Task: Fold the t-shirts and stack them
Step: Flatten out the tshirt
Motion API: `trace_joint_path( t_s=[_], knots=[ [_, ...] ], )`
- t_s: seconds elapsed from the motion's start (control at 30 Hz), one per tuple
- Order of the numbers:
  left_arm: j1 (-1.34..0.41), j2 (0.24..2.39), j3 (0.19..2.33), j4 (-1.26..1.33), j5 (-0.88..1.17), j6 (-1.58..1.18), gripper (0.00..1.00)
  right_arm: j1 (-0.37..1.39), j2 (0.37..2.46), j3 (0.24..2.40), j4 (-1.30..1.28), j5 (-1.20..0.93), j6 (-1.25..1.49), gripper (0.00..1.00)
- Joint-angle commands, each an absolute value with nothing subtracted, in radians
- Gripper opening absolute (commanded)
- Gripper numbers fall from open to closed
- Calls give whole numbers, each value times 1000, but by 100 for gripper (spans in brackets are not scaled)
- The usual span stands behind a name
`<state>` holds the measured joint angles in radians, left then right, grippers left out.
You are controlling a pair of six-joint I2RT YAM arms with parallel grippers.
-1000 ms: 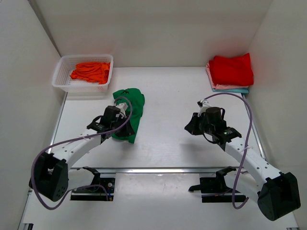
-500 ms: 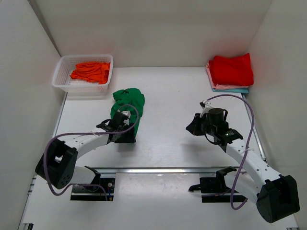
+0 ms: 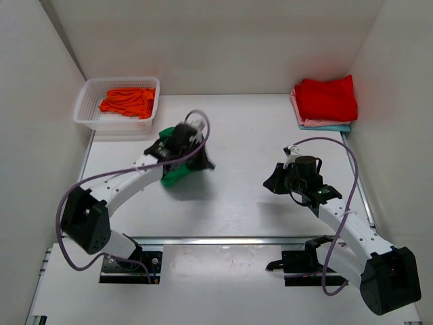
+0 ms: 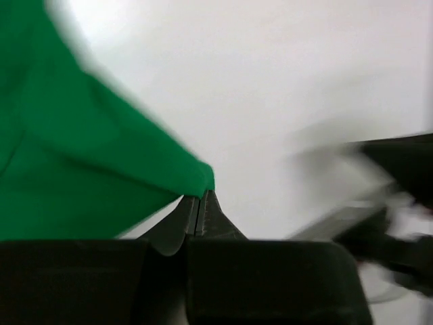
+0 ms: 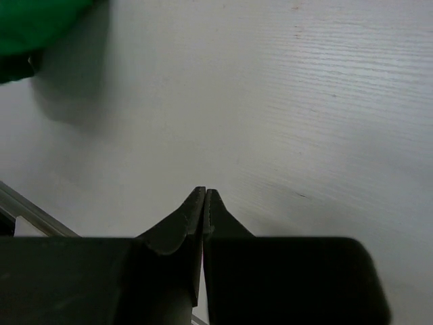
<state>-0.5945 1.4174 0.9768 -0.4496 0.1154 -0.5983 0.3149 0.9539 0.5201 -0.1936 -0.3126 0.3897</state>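
Note:
The bright green t-shirt point(image 3: 173, 175) lies bunched at the table's left centre, mostly hidden under my left arm. My left gripper point(image 3: 201, 162) is shut on a corner of that shirt point(image 4: 81, 156), and the cloth hangs from the fingertips point(image 4: 206, 203) above the table. My right gripper point(image 3: 271, 181) is shut and empty, low over bare table at the right centre; its closed tips point(image 5: 204, 193) point toward the green shirt point(image 5: 30, 20). A folded stack stands at the far right: a red t-shirt point(image 3: 327, 98) on top, then pink point(image 3: 298, 112) and teal point(image 3: 333, 127).
A white lattice basket point(image 3: 84, 110) at the far left corner holds a crumpled orange t-shirt point(image 3: 128, 101). White walls close in the table on the left, back and right. A metal rail point(image 3: 230, 240) runs along the near edge.
My left gripper has swung from the green shirt's near edge up and to the right, pulling the cloth with it and bunching the shirt. The right arm has barely moved.

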Motion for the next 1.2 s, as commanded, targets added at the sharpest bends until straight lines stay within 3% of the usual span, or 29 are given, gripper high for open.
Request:
trace_joint_path(
  t_s=[0.0, 0.13, 0.2, 0.37, 0.5, 0.63, 0.73, 0.97, 1.17],
  knots=[
    [-704, 1498, 1398, -445, 288, -669, 0, 273, 947, 506, -127, -328, 390, 0],
    [-706, 1595, 1864, -556, 357, -687, 0, 261, 933, 508, -155, -314, 371, 0],
    [-640, 1586, 1951, -601, 357, -686, 0, 236, 922, 512, -163, -325, 370, 0],
    [-338, 1389, 1584, -427, 520, -735, 0, 197, 879, 506, -179, -337, 368, 0],
    [-168, 1212, 1251, -397, 516, -692, 0, 161, 870, 491, -195, -351, 357, 0],
    [-135, 1122, 1092, -478, 460, -592, 0, 172, 910, 476, -175, -344, 360, 9],
    [-172, 1080, 961, -466, 425, -571, 0, 228, 957, 488, -152, -293, 388, 29],
    [-169, 1054, 830, -437, 433, -565, 0, 252, 1042, 522, -250, -199, 385, 42],
    [-169, 1069, 822, -420, 431, -572, 0, 330, 1029, 503, -267, -187, 387, 65]
  ],
)
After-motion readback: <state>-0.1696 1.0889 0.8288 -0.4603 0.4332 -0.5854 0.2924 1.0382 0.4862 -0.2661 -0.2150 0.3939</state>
